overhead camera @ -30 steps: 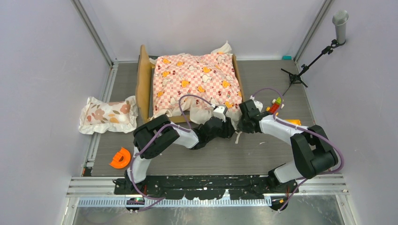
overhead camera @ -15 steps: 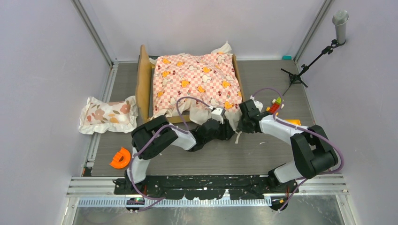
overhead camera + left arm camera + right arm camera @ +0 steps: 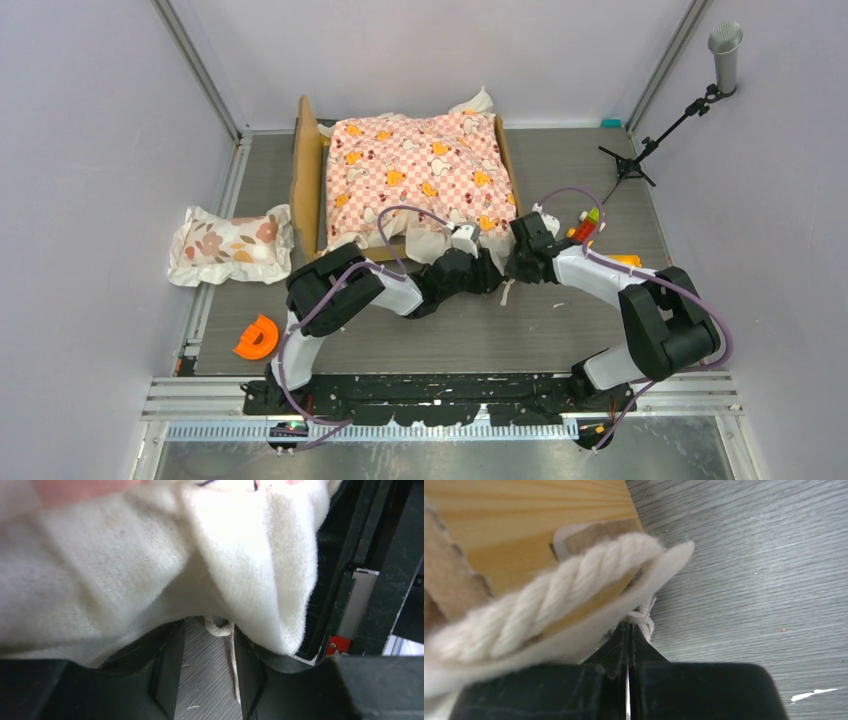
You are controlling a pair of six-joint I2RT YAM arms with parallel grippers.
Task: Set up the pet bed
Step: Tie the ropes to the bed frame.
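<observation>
1. Your small tan wooden pet bed (image 3: 303, 180) sits at the back middle of the grey table (image 3: 560, 330), with its wavy-topped headboard on the left in the overhead view.
2. A pink-checkered ruffled sheet (image 3: 420, 170) printed with small orange and red figures covers the bed. Its white ruffle (image 3: 150, 565) spills over the near edge.
3. Your left gripper (image 3: 207, 645) is at the bed's near right corner, under that ruffle. Its fingers (image 3: 167, 670) stand apart, and you can see bare table and a thin white string between them. The tips show below the cloth, and it grips nothing.
4. Your right gripper (image 3: 629, 630) is pressed fully closed just beside the left one, against the bed's wooden side. A frayed knot of string touches its tips, but you cannot see whether it is pinched.
5. A thick twisted white rope (image 3: 539, 605), edged by a white felt-like strip, crosses in front of the wood just above those closed fingers.
6. A floral ruffled pillow (image 3: 232, 243) lies on the table, left of the headboard and apart from the bed.
7. An orange C-shaped plastic piece (image 3: 257, 337) lies near the left arm's base.
8. A grey microphone on a black stand (image 3: 725, 55) is at the far right.
</observation>
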